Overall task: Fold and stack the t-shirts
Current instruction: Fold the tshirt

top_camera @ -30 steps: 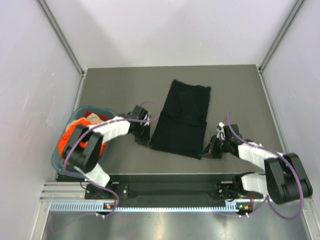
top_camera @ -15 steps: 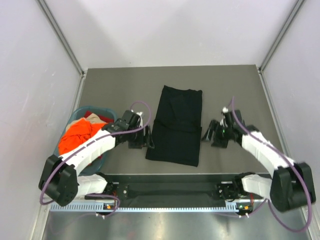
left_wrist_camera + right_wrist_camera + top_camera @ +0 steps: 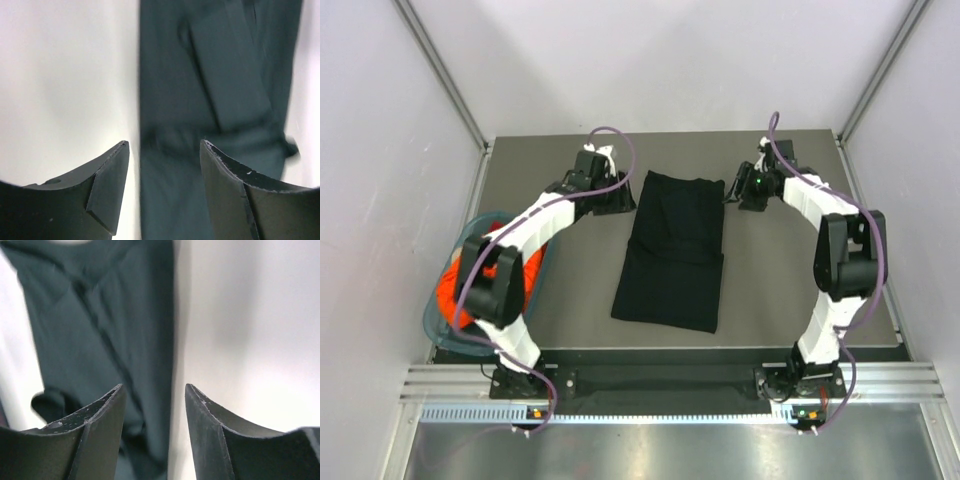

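Note:
The black t-shirt (image 3: 672,250) lies flat mid-table as a long folded strip, its far end towards the back wall. My left gripper (image 3: 625,197) hovers open beside the strip's far left corner. In the left wrist view the dark cloth (image 3: 210,90) runs beneath the left gripper (image 3: 164,150), with nothing between the fingers. Just off the far right corner my right gripper (image 3: 732,190) stands open. In the right wrist view the right gripper (image 3: 154,390) straddles the edge of the cloth (image 3: 100,315), empty. The orange t-shirt (image 3: 448,292) sits bunched in the basket, partly hidden by my left arm.
The teal plastic basket (image 3: 429,322) stands at the table's left edge under my left arm. White walls close in the back and both sides. The metal base rail (image 3: 660,382) runs along the near edge.
Both grippers opened and let go of the black t-shirt's near end. Both arms then swung away to its far corners. The shirt now lies straighter.

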{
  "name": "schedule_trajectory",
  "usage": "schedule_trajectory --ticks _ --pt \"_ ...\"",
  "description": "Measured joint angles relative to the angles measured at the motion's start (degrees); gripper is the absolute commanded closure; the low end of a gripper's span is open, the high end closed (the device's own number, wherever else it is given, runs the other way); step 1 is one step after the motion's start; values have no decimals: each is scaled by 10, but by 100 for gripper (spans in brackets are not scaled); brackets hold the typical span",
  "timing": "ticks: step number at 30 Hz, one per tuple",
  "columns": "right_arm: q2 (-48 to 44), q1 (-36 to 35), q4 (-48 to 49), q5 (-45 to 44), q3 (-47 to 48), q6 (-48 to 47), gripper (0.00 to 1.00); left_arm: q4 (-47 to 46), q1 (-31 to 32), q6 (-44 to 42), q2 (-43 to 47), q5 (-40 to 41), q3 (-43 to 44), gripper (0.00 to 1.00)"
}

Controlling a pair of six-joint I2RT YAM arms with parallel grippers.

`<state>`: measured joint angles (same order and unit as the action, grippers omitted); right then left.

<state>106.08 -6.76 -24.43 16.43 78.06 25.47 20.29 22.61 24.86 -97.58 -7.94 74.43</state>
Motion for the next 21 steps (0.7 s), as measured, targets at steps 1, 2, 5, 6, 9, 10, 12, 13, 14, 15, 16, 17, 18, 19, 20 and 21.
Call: schedule_trajectory --ticks 1,2,5,6,9,10,12,13,14,15,16,17,18,19,20,21 --pt "19 4 1 2 18 -4 48 -16 -6 -5 -30 -2 20 39" --pt "38 7 5 3 33 -7 46 -30 -10 -10 -56 -3 37 39" --pt "85 11 15 14 75 -14 43 -78 -17 -21 -134 -9 81 39" --pt "101 13 16 18 90 -15 42 -93 -18 -23 -155 -11 90 39" --pt "142 14 27 29 124 -16 41 -120 -20 -24 -214 -19 120 38" --pt "154 14 31 32 132 -15 42 -127 -21 -24 -231 -21 130 37" --pt "176 15 42 39 144 -13 41 -141 -22 -23 -264 -26 155 37" --pt "186 16 46 43 148 -12 42 -148 -22 -23 -280 -28 169 37" --pt "196 17 53 49 151 -7 42 -152 -23 -22 -292 -30 181 37" --pt "202 18 57 60 159 -3 42 -156 -23 -21 -306 -32 198 37" --pt "208 19 61 61 168 -2 43 -162 -23 -20 -318 -34 215 37" --pt "214 20 64 63 176 0 43 -165 -24 -19 -334 -36 237 37" --pt "219 21 66 64 182 1 44 -170 -24 -17 -347 -38 257 38" --pt "227 22 69 68 190 4 45 -174 -24 -14 -358 -40 271 39" --pt "233 22 71 73 197 7 46 -178 -25 -11 -367 -42 285 39" --pt "239 23 73 75 205 9 47 -182 -26 -9 -374 -43 293 40"
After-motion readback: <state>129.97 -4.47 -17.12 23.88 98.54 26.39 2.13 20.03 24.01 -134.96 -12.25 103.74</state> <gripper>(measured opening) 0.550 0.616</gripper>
